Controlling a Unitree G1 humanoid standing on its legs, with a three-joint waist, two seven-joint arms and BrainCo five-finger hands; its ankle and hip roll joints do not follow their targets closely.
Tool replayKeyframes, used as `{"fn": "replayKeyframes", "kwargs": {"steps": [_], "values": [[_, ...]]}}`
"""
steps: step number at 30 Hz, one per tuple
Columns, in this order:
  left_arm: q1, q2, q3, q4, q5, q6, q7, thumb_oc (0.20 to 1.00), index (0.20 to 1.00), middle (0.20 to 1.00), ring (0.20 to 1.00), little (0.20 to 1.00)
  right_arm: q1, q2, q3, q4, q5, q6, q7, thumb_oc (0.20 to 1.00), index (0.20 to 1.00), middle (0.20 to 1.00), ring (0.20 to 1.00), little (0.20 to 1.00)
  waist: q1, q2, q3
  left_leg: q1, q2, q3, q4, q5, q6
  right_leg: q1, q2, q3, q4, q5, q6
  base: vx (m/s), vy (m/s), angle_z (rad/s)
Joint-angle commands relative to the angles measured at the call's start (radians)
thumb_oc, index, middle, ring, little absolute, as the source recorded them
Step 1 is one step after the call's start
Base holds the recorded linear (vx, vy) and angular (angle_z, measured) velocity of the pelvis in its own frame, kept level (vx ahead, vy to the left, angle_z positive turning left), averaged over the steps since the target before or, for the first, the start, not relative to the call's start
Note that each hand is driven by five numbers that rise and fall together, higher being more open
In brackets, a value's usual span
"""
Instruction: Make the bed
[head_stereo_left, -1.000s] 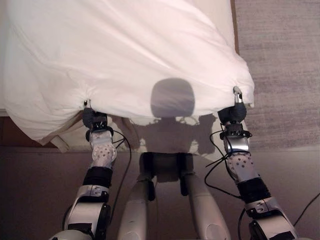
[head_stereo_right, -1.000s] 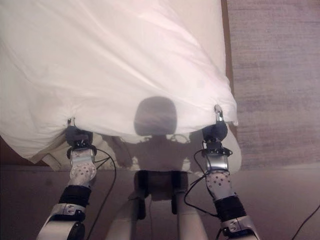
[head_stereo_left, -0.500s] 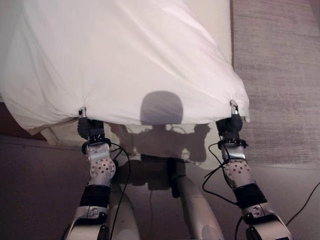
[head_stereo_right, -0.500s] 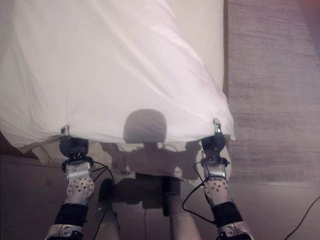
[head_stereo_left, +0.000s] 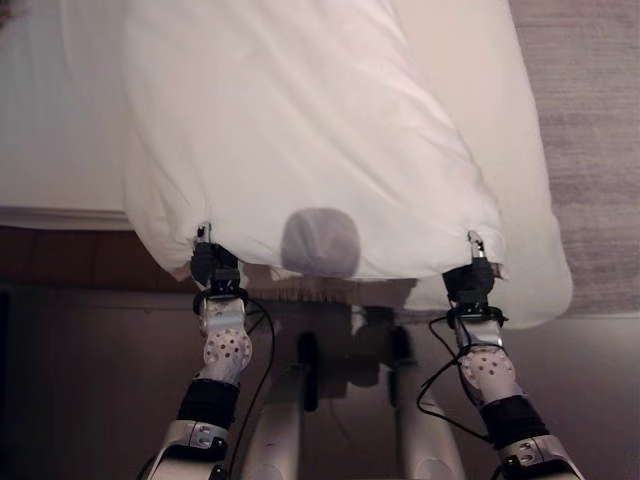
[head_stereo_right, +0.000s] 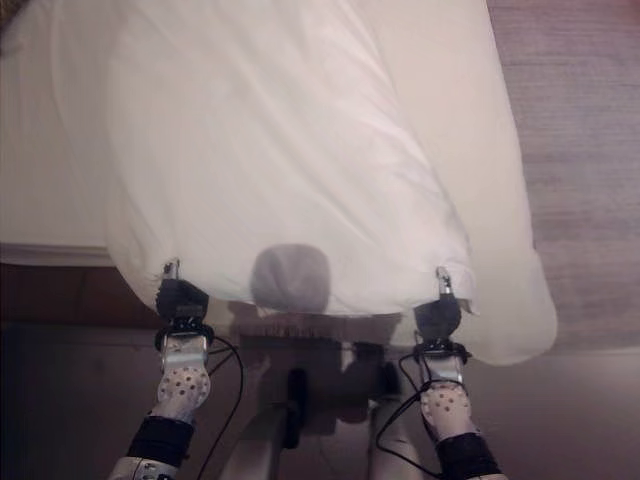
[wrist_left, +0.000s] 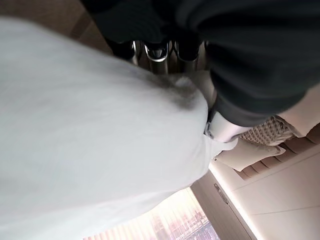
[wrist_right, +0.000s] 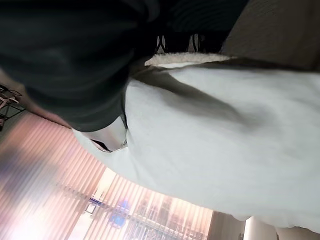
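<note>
While both arms reach forward at the foot of the bed, each hand has its fingers curled round the near hem of the puffy white duvet (head_stereo_left: 300, 130). Left hand (head_stereo_left: 212, 262) grips near the duvet's near-left corner; right hand (head_stereo_left: 470, 278) grips near its near-right corner. Left wrist view: silver fingers (wrist_left: 156, 52) tucked into bunched cloth. Right wrist view: same, hem pinched under the dark cover, though the fingertips are mostly hidden there, so the firmness of that pinch is a guess.

Duvet position: lifted along its near hem, which is stretched fairly taut between the two hands, body of it draped lengthwise up the pale cream mattress (head_stereo_left: 60, 130). It sits off-centre, leaving a broad bare strip of mattress along the bed's right edge. At the bed's near-right corner the mattress shows beyond the duvet's corner. Brown wooden bed frame (head_stereo_left: 60, 258) visible below the mattress on the left. Grey woven carpet (head_stereo_left: 590, 120) runs along the bed's right side.

Step in hand, as judged: spreading and squaring the duvet from the foot end. Next move probably calls for carrying both hands rightward together, keeping the hem taut and level, then lowering it onto the foot edge before letting go.
</note>
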Motion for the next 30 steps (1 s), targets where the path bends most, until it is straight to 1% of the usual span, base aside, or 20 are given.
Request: {"fn": "replayKeyframes", "kwargs": {"steps": [1, 5, 8, 11, 12, 14, 15, 16, 17, 18, 19, 20, 21, 23, 24, 25, 26, 28, 29, 30], "values": [[0.023, 0.017, -0.013, -0.110, 0.102, -0.008, -0.006, 0.200, 0.200, 0.200, 0.200, 0.200, 0.059, -0.042, -0.009, -0.038, -0.021, -0.031, 0.043, 0.200, 0.200, 0.200, 0.200, 0.200, -0.016, 0.015, -0.059, 0.074, -0.048, -0.120, -0.090, -0.003, -0.059, 0.106, 0.040, 0.029, -0.192, 0.110, -0.007, 0.00, 0.000, 0.00], [0.068, -0.034, -0.023, -0.124, 0.079, -0.013, 0.008, 0.200, 0.200, 0.200, 0.200, 0.200, 0.065, -0.056, -0.007, -0.037, -0.019, -0.024, 0.022, 0.200, 0.200, 0.200, 0.200, 0.200, -0.010, 0.045, -0.074, 0.063, -0.032, -0.095, -0.061, -0.007, -0.071, 0.126, 0.015, 0.025, -0.216, 0.116, -0.004, -0.02, -0.082, -0.20], [0.076, -0.051, -0.043, -0.119, 0.081, 0.002, -0.003, 0.200, 0.200, 0.200, 0.200, 0.200, 0.082, -0.085, -0.033, -0.058, -0.039, -0.026, 0.015, 0.200, 0.200, 0.200, 0.200, 0.200, -0.028, 0.053, -0.048, -0.004, 0.000, -0.047, 0.115, 0.048, -0.137, 0.168, -0.012, 0.006, -0.234, 0.107, -0.024, -0.06, -0.192, 0.04], [0.096, -0.065, -0.051, -0.123, 0.071, 0.005, -0.016, 0.200, 0.200, 0.200, 0.200, 0.200, 0.075, -0.107, -0.034, -0.048, -0.066, -0.027, 0.007, 0.200, 0.200, 0.200, 0.200, 0.200, -0.025, 0.049, -0.043, -0.006, -0.025, -0.101, 0.144, 0.017, -0.128, 0.175, -0.003, 0.014, -0.221, 0.104, -0.033, -0.02, -0.095, 0.41], [0.109, -0.063, -0.049, -0.135, 0.077, 0.008, -0.013, 0.200, 0.200, 0.200, 0.200, 0.200, 0.064, -0.102, -0.038, -0.048, -0.068, -0.040, -0.002, 0.200, 0.200, 0.200, 0.200, 0.200, -0.025, 0.038, -0.051, 0.005, 0.008, -0.155, 0.106, -0.016, -0.109, 0.162, 0.008, 0.042, -0.204, 0.094, -0.028, 0.02, -0.058, -0.08], [0.116, -0.054, -0.048, -0.147, 0.089, 0.007, -0.010, 0.200, 0.200, 0.200, 0.200, 0.200, 0.060, -0.102, -0.042, -0.050, -0.072, -0.044, -0.004, 0.200, 0.200, 0.200, 0.200, 0.200, -0.023, 0.026, -0.058, 0.013, 0.061, -0.203, 0.046, 0.005, -0.105, 0.159, -0.006, 0.062, -0.207, 0.093, -0.022, 0.02, 0.020, -0.30], [0.116, -0.054, -0.048, -0.148, 0.090, 0.007, -0.010, 0.200, 0.200, 0.200, 0.200, 0.200, 0.060, -0.102, -0.042, -0.050, -0.072, -0.044, -0.004, 0.200, 0.200, 0.200, 0.200, 0.200, -0.023, 0.025, -0.058, 0.016, 0.060, -0.203, 0.041, 0.008, -0.105, 0.160, -0.007, 0.062, -0.207, 0.093, -0.023, 0.03, 0.084, -0.20], [0.114, -0.045, -0.042, -0.163, 0.095, -0.002, -0.003, 0.200, 0.200, 0.200, 0.200, 0.200, 0.060, -0.106, -0.038, -0.052, -0.086, -0.048, -0.009, 0.200, 0.200, 0.200, 0.200, 0.200, -0.017, 0.017, -0.063, 0.033, 0.103, -0.264, -0.034, 0.052, -0.108, 0.157, -0.011, 0.081, -0.202, 0.090, -0.021, 0.02, 0.046, -0.05], [0.114, -0.045, -0.042, -0.163, 0.095, -0.002, -0.003, 0.200, 0.200, 0.200, 0.200, 0.200, 0.060, -0.106, -0.038, -0.052, -0.086, -0.048, -0.009, 0.200, 0.200, 0.200, 0.200, 0.200, -0.017, 0.017, -0.064, 0.033, 0.103, -0.264, -0.036, 0.053, -0.108, 0.156, -0.011, 0.081, -0.202, 0.090, -0.021, 0.06, 0.187, -0.15], [0.104, -0.027, -0.031, -0.176, 0.116, -0.015, 0.007, 0.200, 0.200, 0.200, 0.200, 0.200, 0.063, -0.119, -0.035, -0.055, -0.119, -0.052, -0.019, 0.200, 0.200, 0.200, 0.200, 0.200, -0.018, 0.019, -0.068, 0.045, 0.180, -0.327, -0.141, 0.128, -0.121, 0.143, -0.011, 0.105, -0.175, 0.066, -0.020, 0.05, 0.138, -0.12], [0.104, -0.027, -0.031, -0.176, 0.116, -0.015, 0.007, 0.200, 0.200, 0.200, 0.200, 0.200, 0.063, -0.119, -0.034, -0.055, -0.119, -0.052, -0.019, 0.200, 0.200, 0.200, 0.200, 0.200, -0.019, 0.019, -0.068, 0.047, 0.180, -0.328, -0.144, 0.130, -0.121, 0.144, -0.011, 0.104, -0.174, 0.066, -0.021, 0.07, 0.372, -0.17], [0.088, -0.018, -0.027, -0.179, 0.109, -0.027, 0.010, 0.200, 0.200, 0.200, 0.200, 0.200, 0.062, -0.128, -0.026, -0.052, -0.142, -0.058, -0.033, 0.200, 0.200, 0.200, 0.200, 0.200, -0.019, 0.027, -0.063, 0.066, 0.242, -0.333, -0.213, 0.184, -0.143, 0.135, -0.026, 0.110, -0.151, 0.047, -0.015, 0.05, 0.362, -0.15], [0.082, -0.009, -0.030, -0.180, 0.118, -0.027, 0.010, 0.200, 0.200, 0.200, 0.200, 0.200, 0.058, -0.129, -0.022, -0.049, -0.142, -0.058, -0.040, 0.200, 0.200, 0.200, 0.200, 0.200, -0.016, 0.031, -0.065, 0.072, 0.258, -0.330, -0.224, 0.188, -0.150, 0.133, -0.037, 0.110, -0.151, 0.044, -0.007, 0.06, 0.522, -0.11], [0.074, 0.002, -0.039, -0.177, 0.111, -0.024, -0.001, 0.200, 0.200, 0.200, 0.200, 0.200, 0.048, -0.120, -0.014, -0.047, -0.132, -0.060, -0.042, 0.200, 0.200, 0.200, 0.200, 0.200, -0.010, 0.035, -0.060, 0.082, 0.248, -0.331, -0.191, 0.153, -0.158, 0.135, -0.054, 0.125, -0.163, 0.055, 0.015, 0.04, 0.479, 0.02], [0.075, 0.001, -0.049, -0.173, 0.097, -0.024, -0.010, 0.200, 0.200, 0.200, 0.200, 0.200, 0.050, -0.113, -0.019, -0.047, -0.129, -0.066, -0.041, 0.200, 0.200, 0.200, 0.200, 0.200, -0.015, 0.042, -0.056, 0.074, 0.234, -0.273, -0.155, 0.121, -0.154, 0.149, -0.089, 0.124, -0.180, 0.070, 0.036, 0.02, 0.373, -0.07], [0.074, 0.001, -0.048, -0.172, 0.097, -0.024, -0.011, 0.200, 0.200, 0.200, 0.200, 0.200, 0.050, -0.113, -0.019, -0.047, -0.129, -0.066, -0.041, 0.200, 0.200, 0.200, 0.200, 0.200, -0.014, 0.043, -0.058, 0.069, 0.234, -0.273, -0.154, 0.122, -0.154, 0.145, -0.088, 0.125, -0.182, 0.074, 0.037, 0.07, 0.786, -0.29], [0.057, 0.005, -0.081, -0.142, 0.071, -0.013, -0.051, 0.200, 0.200, 0.200, 0.200, 0.200, 0.040, -0.095, 0.005, -0.052, -0.132, -0.059, -0.040, 0.200, 0.200, 0.200, 0.200, 0.200, -0.027, 0.036, -0.057, 0.076, 0.183, -0.180, -0.042, 0.010, -0.140, 0.177, -0.180, 0.144, -0.247, 0.158, 0.101, 0.04, 0.563, -0.01], [0.056, 0.006, -0.081, -0.141, 0.070, -0.013, -0.052, 0.200, 0.200, 0.200, 0.200, 0.200, 0.039, -0.095, 0.005, -0.053, -0.132, -0.059, -0.040, 0.200, 0.200, 0.200, 0.200, 0.200, -0.026, 0.036, -0.060, 0.068, 0.183, -0.179, -0.035, 0.008, -0.138, 0.174, -0.180, 0.146, -0.251, 0.162, 0.102, 0.06, 0.627, 0.14], [0.073, 0.025, -0.114, -0.108, 0.068, 0.019, -0.081, 0.200, 0.200, 0.200, 0.200, 0.200, 0.054, -0.057, 0.033, -0.059, -0.096, -0.033, -0.012, 0.200, 0.200, 0.200, 0.200, 0.200, -0.027, 0.037, -0.060, 0.034, 0.100, -0.145, 0.067, -0.072, -0.099, 0.195, -0.292, 0.174, -0.357, 0.327, 0.114, 0.12, 0.947, -0.14], [0.088, 0.025, -0.113, -0.100, 0.066, 0.023, -0.085, 0.200, 0.200, 0.200, 0.200, 0.200, 0.056, -0.042, 0.046, -0.061, -0.101, -0.027, -0.004, 0.200, 0.200, 0.200, 0.200, 0.200, -0.018, 0.040, -0.062, 0.040, 0.085, -0.123, 0.081, -0.096, -0.081, 0.200, -0.325, 0.146, -0.402, 0.370, 0.100, 0.14, 1.281, 0.00]]}}
